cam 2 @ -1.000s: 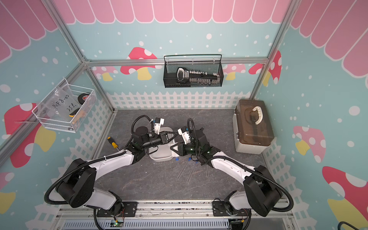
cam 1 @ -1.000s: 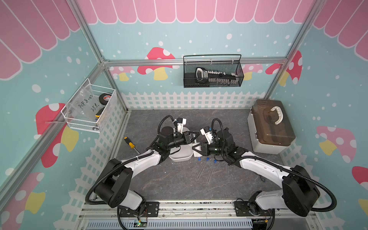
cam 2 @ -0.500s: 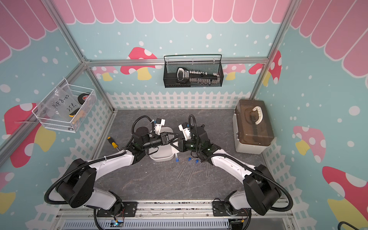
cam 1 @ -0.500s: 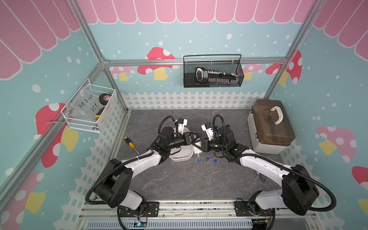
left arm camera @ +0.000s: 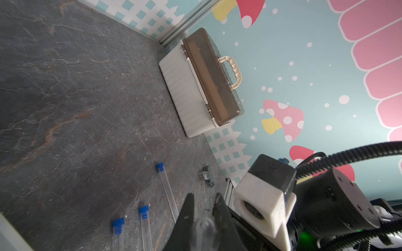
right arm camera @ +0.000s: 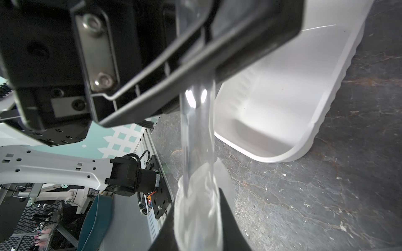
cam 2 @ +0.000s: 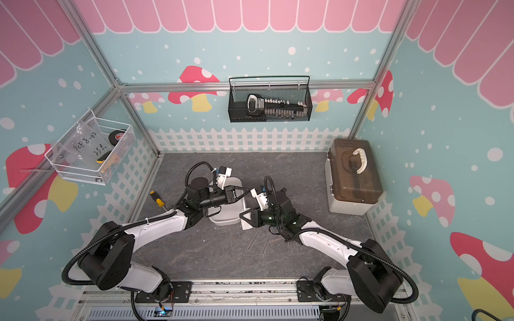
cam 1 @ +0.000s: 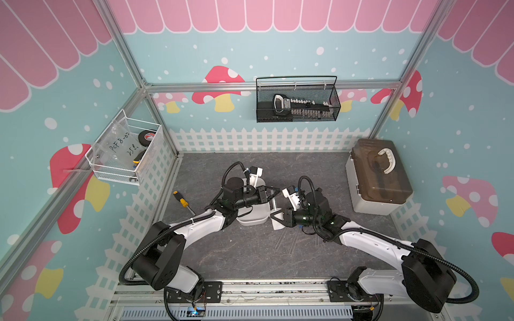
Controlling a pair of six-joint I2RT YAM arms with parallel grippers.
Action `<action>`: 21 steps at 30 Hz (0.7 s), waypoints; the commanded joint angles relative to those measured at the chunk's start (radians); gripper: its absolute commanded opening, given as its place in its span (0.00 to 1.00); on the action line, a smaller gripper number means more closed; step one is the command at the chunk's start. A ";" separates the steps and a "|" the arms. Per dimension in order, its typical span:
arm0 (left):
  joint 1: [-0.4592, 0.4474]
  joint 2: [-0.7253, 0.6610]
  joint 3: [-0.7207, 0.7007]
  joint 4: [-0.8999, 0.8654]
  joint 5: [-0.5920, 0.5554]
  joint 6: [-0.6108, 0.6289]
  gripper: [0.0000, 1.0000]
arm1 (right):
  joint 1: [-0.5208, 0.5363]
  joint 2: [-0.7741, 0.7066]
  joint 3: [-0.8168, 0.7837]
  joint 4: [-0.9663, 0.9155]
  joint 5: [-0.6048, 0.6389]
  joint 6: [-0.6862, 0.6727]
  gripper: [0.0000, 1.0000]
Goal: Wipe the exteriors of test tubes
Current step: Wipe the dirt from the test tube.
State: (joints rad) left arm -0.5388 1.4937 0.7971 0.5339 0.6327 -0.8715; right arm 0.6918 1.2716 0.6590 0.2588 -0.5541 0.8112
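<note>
Tube (right arm camera: 196, 130) clamped tight in my left gripper (left arm camera: 204, 217), held off the table above the rim of the white tray (right arm camera: 304, 139). My right gripper (right arm camera: 196, 223) holds a white cloth (right arm camera: 195, 195) wrapped round the tube's other end. Three blue-capped tubes (left arm camera: 118, 230) (left arm camera: 145, 223) (left arm camera: 168, 191) lie flat on the grey table (left arm camera: 76, 97), side by side, near my right arm.

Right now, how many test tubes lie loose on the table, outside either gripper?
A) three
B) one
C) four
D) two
A: the left wrist view shows three blue-capped test tubes lying on the table, while the left gripper is shut on the fourth tube.
</note>
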 commanded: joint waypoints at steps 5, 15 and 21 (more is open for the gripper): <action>0.017 -0.028 0.012 -0.009 -0.025 0.028 0.06 | 0.001 0.030 0.066 0.000 -0.008 -0.030 0.20; 0.016 -0.053 -0.013 -0.023 -0.030 0.033 0.06 | -0.068 0.143 0.252 0.001 -0.067 -0.078 0.20; 0.016 -0.044 -0.004 -0.017 -0.025 0.032 0.06 | -0.072 0.147 0.265 -0.016 -0.079 -0.084 0.20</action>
State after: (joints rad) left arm -0.5194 1.4525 0.7971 0.5331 0.6025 -0.8593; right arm 0.6216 1.4124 0.8974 0.2157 -0.6113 0.7383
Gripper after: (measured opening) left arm 0.145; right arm 0.202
